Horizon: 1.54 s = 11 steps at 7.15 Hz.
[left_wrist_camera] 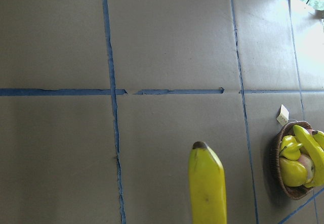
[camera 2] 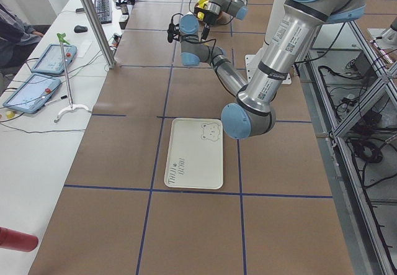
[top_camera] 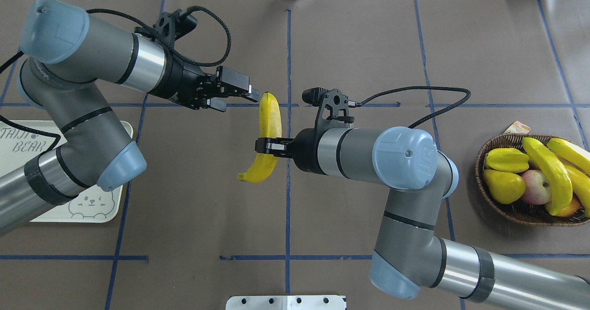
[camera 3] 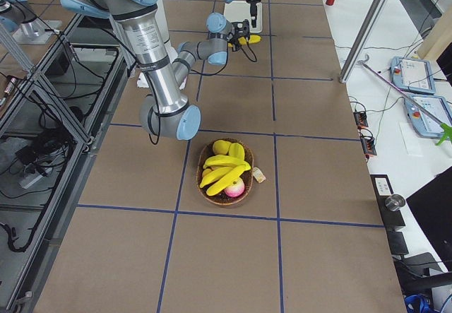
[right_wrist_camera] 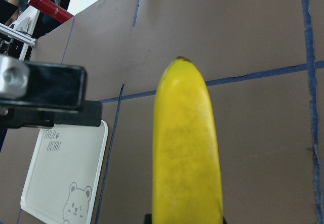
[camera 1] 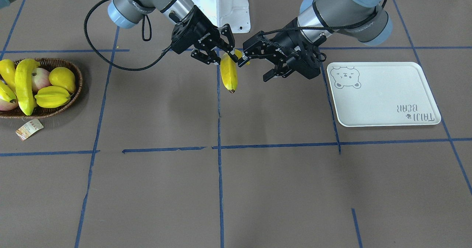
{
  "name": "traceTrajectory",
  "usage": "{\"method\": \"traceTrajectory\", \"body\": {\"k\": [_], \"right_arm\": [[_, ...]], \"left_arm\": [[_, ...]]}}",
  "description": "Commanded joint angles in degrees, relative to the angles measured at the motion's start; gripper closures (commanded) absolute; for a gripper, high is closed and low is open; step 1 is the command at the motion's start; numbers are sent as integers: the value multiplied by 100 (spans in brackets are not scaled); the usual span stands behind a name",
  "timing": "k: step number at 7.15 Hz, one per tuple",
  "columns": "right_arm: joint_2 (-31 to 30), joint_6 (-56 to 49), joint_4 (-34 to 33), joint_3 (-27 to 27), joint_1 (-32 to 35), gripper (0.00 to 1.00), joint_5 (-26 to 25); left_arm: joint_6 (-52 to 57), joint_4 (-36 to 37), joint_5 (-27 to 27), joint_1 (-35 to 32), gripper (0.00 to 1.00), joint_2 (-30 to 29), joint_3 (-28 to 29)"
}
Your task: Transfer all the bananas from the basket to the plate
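Right gripper (top_camera: 266, 146) clamped mid-banana (top_camera: 270, 116), aloft over table (camera 1: 280, 189) centre. Left gripper (camera 1: 253, 69) wide, fingertip beside banana's end. Plate (camera 1: 383, 97) well apart.

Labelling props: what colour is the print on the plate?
The print is grey, on the white plate; clearest in the front-facing view.

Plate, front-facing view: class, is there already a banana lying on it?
No: the plate holds no fruit at all, and the one lifted banana hangs in the air off to its side.
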Motion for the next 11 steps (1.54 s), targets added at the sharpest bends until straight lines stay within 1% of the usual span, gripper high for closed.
{"method": "traceTrajectory", "body": {"k": [1, 3, 4, 5, 11], "right_arm": [[40, 9, -7, -12, -48, 88, -50], [40, 0, 2, -4, -48, 87, -50], [40, 0, 2, -4, -48, 87, -50], [40, 0, 11, -4, -48, 87, -50], [49, 0, 20, -4, -48, 87, -50]], "left_arm": [[-103, -1, 487, 286, 4, -154, 84], [-112, -1, 552, 367, 19, -155, 84], [-104, -10, 552, 384, 29, -155, 84], [-104, -10, 552, 393, 35, -155, 84], [-104, -10, 561, 473, 36, -155, 137]]}}
